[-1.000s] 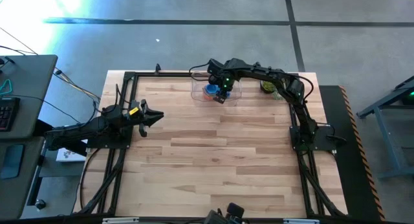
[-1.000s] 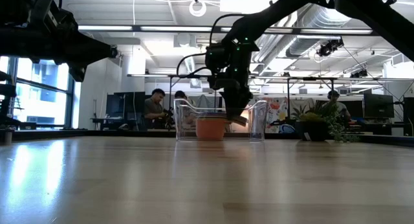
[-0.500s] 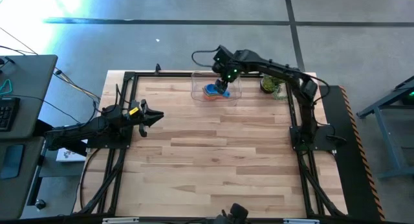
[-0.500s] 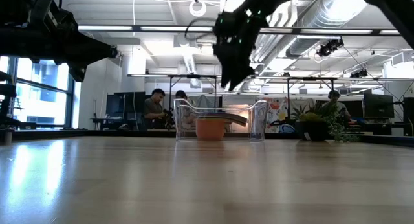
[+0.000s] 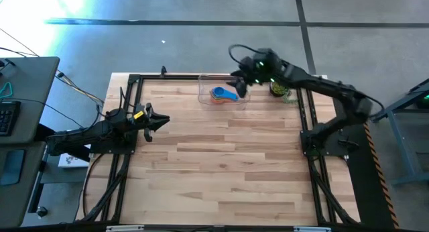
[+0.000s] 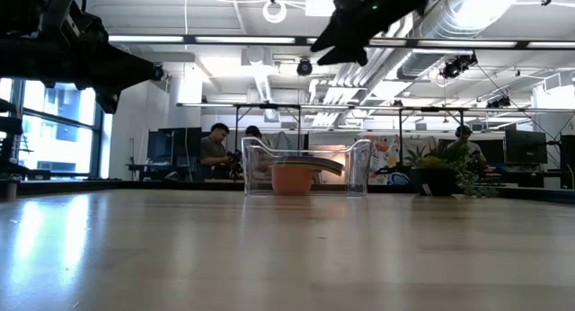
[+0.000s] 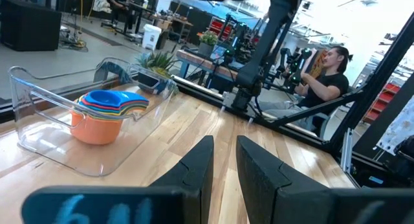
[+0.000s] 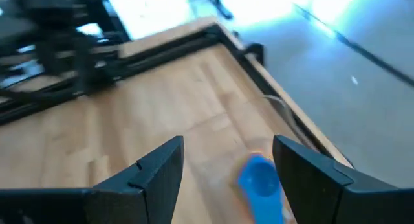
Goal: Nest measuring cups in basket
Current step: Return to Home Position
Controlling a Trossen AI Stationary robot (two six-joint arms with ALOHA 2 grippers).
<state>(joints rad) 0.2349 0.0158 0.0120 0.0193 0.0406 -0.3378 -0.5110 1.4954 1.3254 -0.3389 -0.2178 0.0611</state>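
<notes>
Nested multicoloured plastic measuring cups (image 5: 223,94) lie in a clear rectangular plastic basket (image 5: 204,98) at the desk's (image 5: 221,165) far edge. Right of it stands a potted green plant (image 5: 277,89).

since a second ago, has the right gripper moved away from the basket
Yes. In the low view the right gripper has risen from inside the basket to well above its rim, open, leaving the measuring cups nested inside.

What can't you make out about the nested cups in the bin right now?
How many measuring cups are nested: high view too small, only the blue top and edges of cups under it show.
Inner cups: low view, hidden behind the orange outer cup and basket wall.
Right wrist view: blurred, just a blue patch.
</notes>
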